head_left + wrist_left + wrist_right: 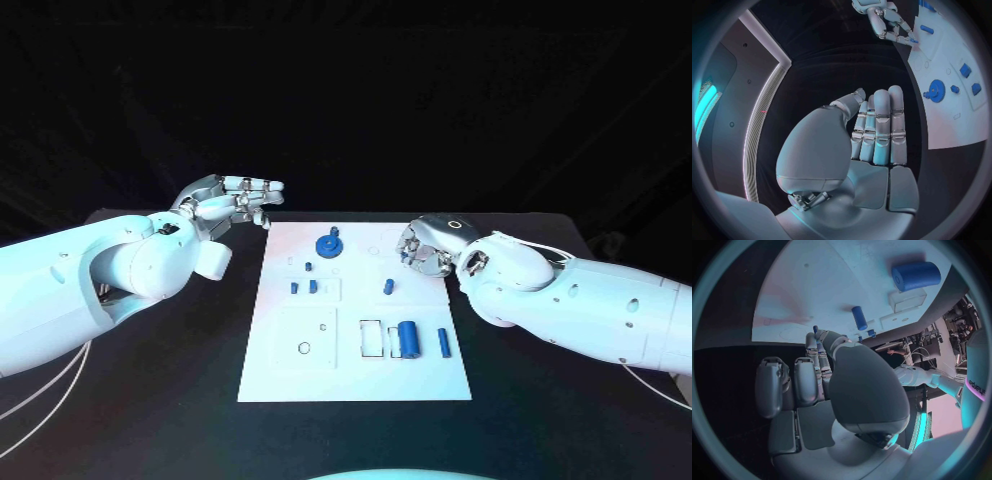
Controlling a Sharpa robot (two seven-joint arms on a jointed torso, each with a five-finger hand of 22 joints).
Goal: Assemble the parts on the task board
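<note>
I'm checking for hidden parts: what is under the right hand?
The right hand hangs over the board's far right corner. White board shows around it; a small blue part lies just nearer. Whatever is directly beneath the palm is covered.

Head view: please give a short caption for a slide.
Left hand hovers empty, right hand grips a small blue part over task board holding blue parts.

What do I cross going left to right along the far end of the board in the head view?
left hand → blue gear → right hand, the gear lying on the task board.
</note>
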